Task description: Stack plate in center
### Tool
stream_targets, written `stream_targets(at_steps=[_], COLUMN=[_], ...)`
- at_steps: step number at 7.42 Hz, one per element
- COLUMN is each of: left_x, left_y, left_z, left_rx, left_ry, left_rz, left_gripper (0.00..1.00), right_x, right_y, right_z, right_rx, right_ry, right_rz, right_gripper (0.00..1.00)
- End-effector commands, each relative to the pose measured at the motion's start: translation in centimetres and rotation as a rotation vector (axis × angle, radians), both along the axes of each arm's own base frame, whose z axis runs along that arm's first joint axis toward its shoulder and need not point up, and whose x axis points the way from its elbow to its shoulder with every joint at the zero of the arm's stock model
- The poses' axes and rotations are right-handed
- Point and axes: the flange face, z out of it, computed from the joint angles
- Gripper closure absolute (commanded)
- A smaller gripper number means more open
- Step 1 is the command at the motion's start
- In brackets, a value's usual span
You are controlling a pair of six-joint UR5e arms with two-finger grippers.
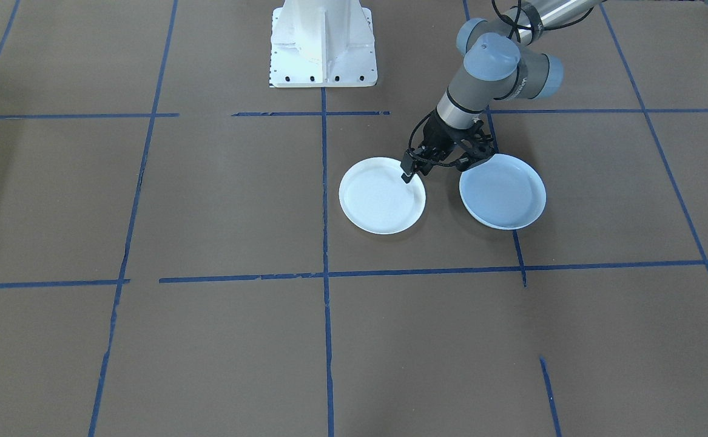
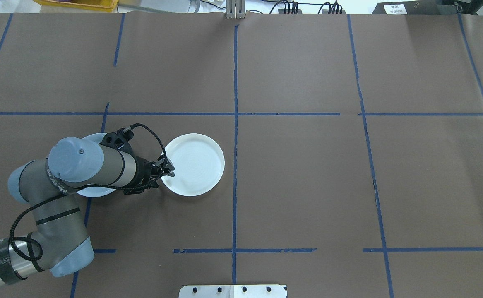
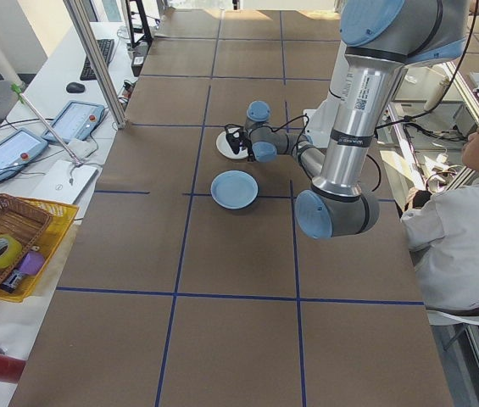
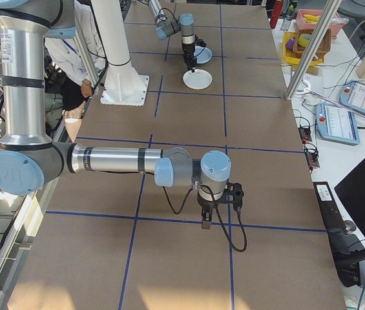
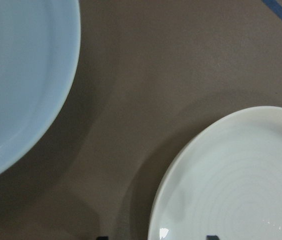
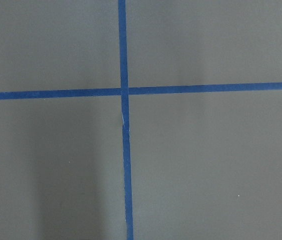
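currently, item by item, largest first.

table [image 2: 307, 186]: brown paper cover, gridded in blue tape [image 2: 235, 124]. it carries both plates. no hazard of its own, though the paper is slick enough that a nudged plate would probably slide.

left arm [image 2: 88, 167]: reaches in from 8 o'clock in the overhead view and hides most of the pale-blue plate there. risk, as a judgement: a swing of the wrist could sweep that plate off its spot.

right arm [image 4: 117, 160]: parked well apart from both plates. its jaws show only in the side view, so i cannot tell whether they are open or closed.

pale-blue plate [image 1: 503, 192]: smooth, raised rim, flat on the table. it lies at 9 o'clock of the ringed plate in the overhead view, near it but not touching.

ringed white plate [image 2: 193, 164]: concentric rings, flat on the table, close to the centre tape line.

left gripper [image 1: 421, 168]: low over the ringed plate's rim on the side nearest the pale-blue plate. the jaws stand apart, one finger [image 1: 407, 172] inside the rim, nothing held. risks, as judgements: a shallow pinch on a thin rim may slip; a one-edge lift would tilt the plate, which could drop or land off-centre; closing too low could jam a finger against the table.
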Motion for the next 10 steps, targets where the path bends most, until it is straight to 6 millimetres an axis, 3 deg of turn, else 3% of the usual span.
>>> stream_targets(at_steps=[1,3,5,6,7,8,10], left_x=[0.5,0.6,0.0,-2.2,-7.0,-11.6,-18.5], left_y=[-0.2,0.5,1.0,-0.1,-2.6,-4.6,-6.0], left_z=[0.4,-0.2,-1.1,-3.2,-4.1,-2.9,2.9], left_rx=[-0.002,-0.029,-0.032,0.035,0.085,0.137,0.23], left_ry=[-0.008,0.016,0.049,0.087,0.12,0.117,0.056], left_rz=[0.006,0.068,0.114,0.113,0.134,0.161,0.212], left_gripper=[0.48,1.0,1.0,1.0,1.0,1.0,1.0], right_x=[0.0,0.0,0.0,0.0,0.0,0.0,0.0], right_y=[0.0,0.0,0.0,0.0,0.0,0.0,0.0], right_z=[0.0,0.0,0.0,0.0,0.0,0.0,0.0], right_rx=[0.0,0.0,0.0,0.0,0.0,0.0,0.001], right_ry=[0.0,0.001,0.0,0.0,0.001,0.001,0.0], right_rz=[0.0,0.0,0.0,0.0,0.0,0.0,-0.001], right_gripper=[0.0,0.0,0.0,0.0,0.0,0.0,0.0])
